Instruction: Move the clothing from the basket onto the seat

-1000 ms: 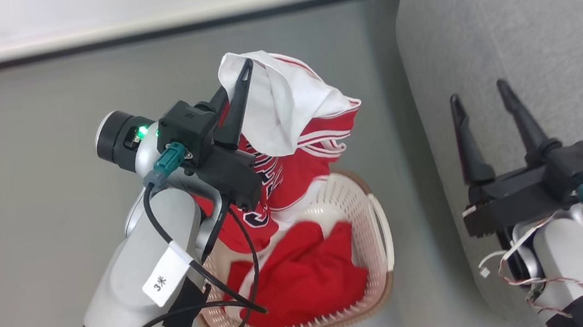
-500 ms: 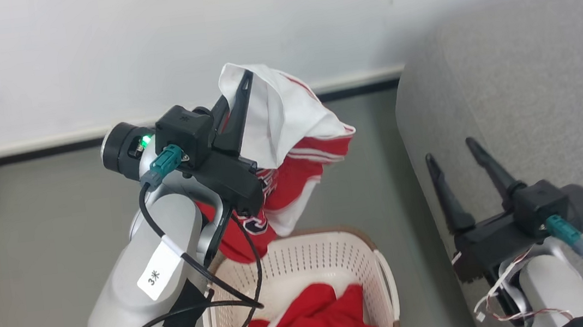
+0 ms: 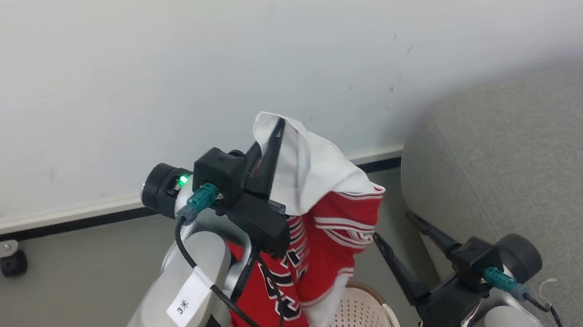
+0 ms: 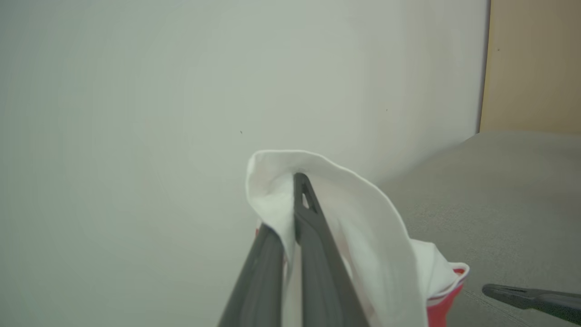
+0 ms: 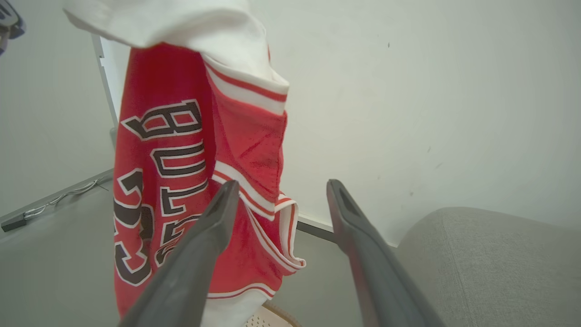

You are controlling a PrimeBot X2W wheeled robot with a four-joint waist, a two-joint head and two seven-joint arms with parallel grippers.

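A: How much is done?
B: The jersey [image 3: 332, 230] is clamped by the left gripper [image 3: 278, 132] and hung above the basket [image 3: 365, 308] at 6 o'clock. The seat [image 3: 544, 167], at 3 o'clock, is not yet reached. The right gripper [image 3: 393, 225] is held apart, empty.
A: And the wrist views?
B: The pinch on the jersey's white inner side is shown by the left; its black lettering by the right.

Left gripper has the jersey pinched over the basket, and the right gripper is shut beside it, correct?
No: the right gripper is open, fingers spread, as the right wrist view shows. The left gripper does pinch the jersey over the basket.
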